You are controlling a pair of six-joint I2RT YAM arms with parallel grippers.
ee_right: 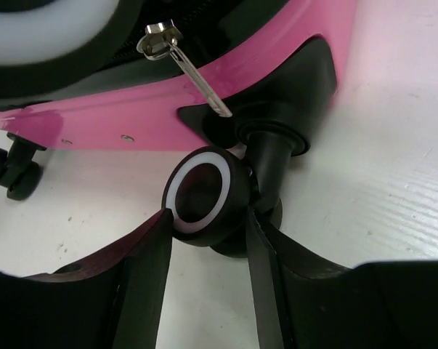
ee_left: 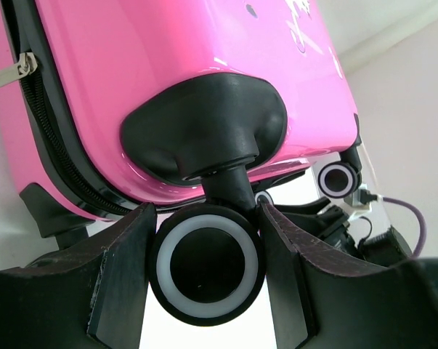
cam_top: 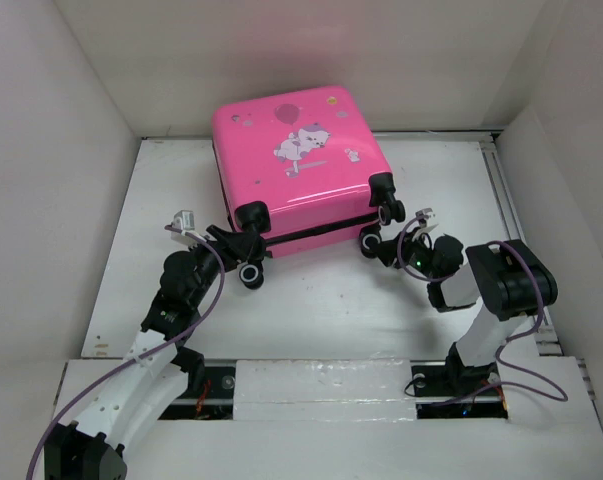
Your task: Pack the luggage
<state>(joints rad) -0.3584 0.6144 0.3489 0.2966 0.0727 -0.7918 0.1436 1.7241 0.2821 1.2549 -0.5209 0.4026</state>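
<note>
The hot-pink luggage lies closed and flat on the white table, stickers up, wheels toward me. My left gripper is shut on its near-left black wheel, with both fingers pressed against the wheel's sides in the left wrist view. My right gripper is part open at the near-right wheel, its fingertips close to the wheel's rim and stem. The pink shell and black zipper line fill the top of the left wrist view. The shell also shows in the right wrist view.
Another wheel pair sticks out above my right gripper. A metal zipper pull hangs by the right wheel mount. White walls enclose the table at left, back and right. A rail runs along the right edge.
</note>
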